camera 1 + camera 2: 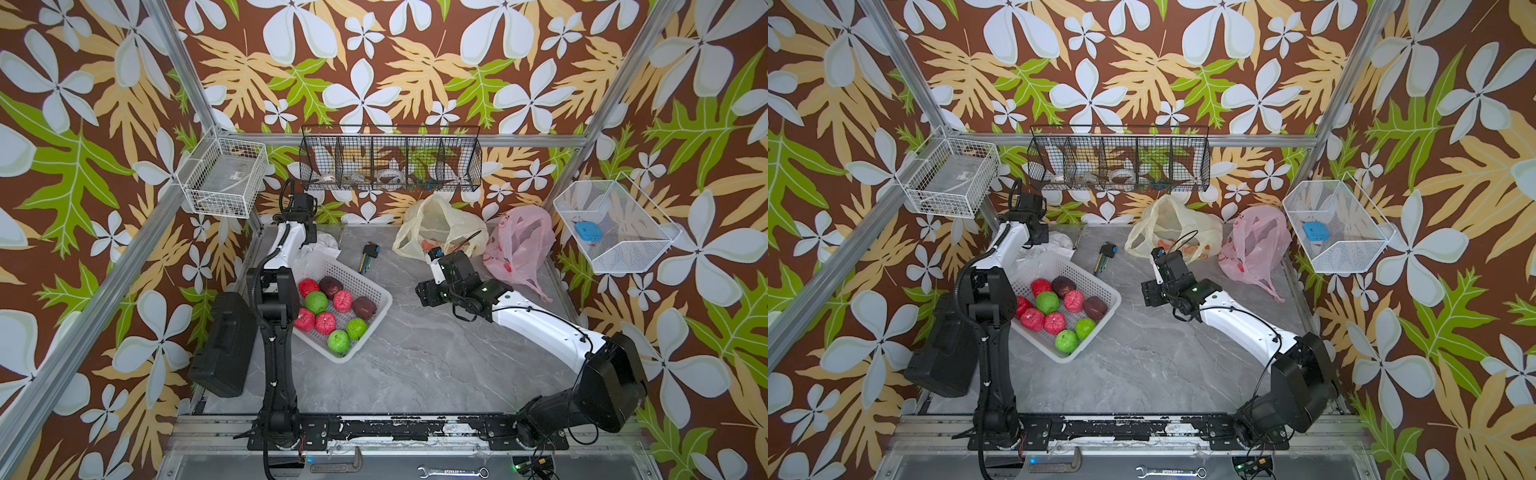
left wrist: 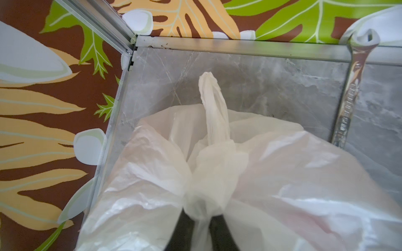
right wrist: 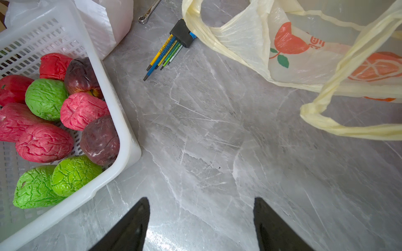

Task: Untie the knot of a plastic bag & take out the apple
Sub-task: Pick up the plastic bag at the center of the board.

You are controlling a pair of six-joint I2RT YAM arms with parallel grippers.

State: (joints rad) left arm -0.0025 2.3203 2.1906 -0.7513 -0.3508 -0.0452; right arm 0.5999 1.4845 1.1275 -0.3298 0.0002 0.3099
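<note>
A white plastic bag (image 2: 134, 178) lies in the table's back left corner, behind the basket; in both top views only a bit of it (image 1: 328, 243) (image 1: 1061, 240) shows past my left arm. Its knot (image 2: 210, 173) is bunched just ahead of my left gripper (image 2: 201, 217). That gripper is shut on the twisted plastic under the knot, and a bag handle (image 2: 214, 108) sticks up beyond it. The apple is hidden inside the bag. My right gripper (image 3: 200, 200) hangs open and empty over bare table, between the basket and the yellow bag.
A white basket (image 1: 372, 330) (image 3: 128, 130) holds several red, green and dark apples. At the back lie an open yellow bag (image 1: 440, 224) (image 3: 250, 39), a pink bag (image 1: 519, 245), a hex key set (image 1: 368, 255) (image 3: 167, 51) and a wrench (image 2: 348, 97). A black case (image 1: 224, 345) stands left.
</note>
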